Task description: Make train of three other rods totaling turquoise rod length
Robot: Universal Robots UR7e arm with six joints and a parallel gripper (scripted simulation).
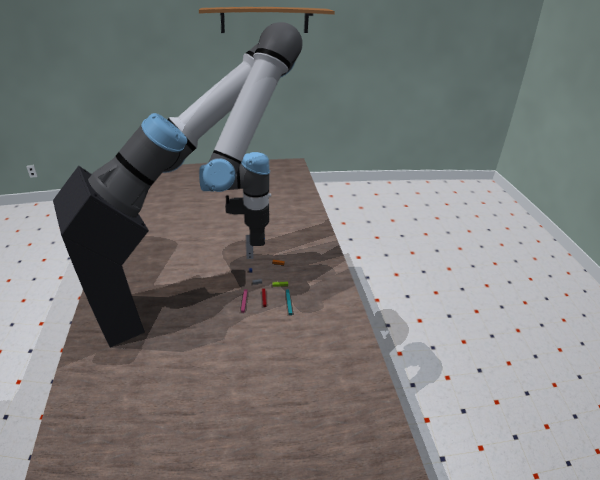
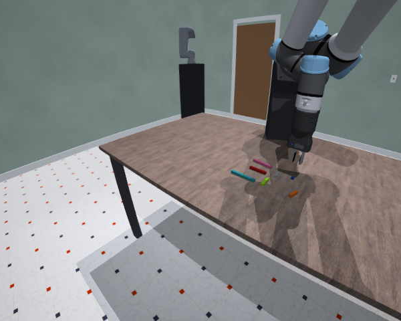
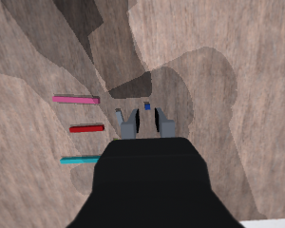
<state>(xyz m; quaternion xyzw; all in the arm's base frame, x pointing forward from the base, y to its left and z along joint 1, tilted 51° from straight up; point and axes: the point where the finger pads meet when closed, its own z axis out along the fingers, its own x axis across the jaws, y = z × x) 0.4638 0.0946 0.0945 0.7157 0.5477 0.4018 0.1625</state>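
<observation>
The gripper (image 3: 146, 119) hangs straight above blue (image 3: 147, 106), probably because blue, orange (image 1: 278, 262) and lime (image 1: 279, 283) are the only three that add up to turquoise (image 1: 289, 302). Seen from the top, orange lies at 2 o'clock from blue, lime at 4 and turquoise further out at 4. Grey (image 1: 256, 282) lies near at 5, with red (image 3: 86, 128) and pink (image 3: 76, 100) beyond it. The fingers stand about half open, a width that suits so small a piece. They hold and touch nothing, and blue lies on the table, framed between the tips.
</observation>
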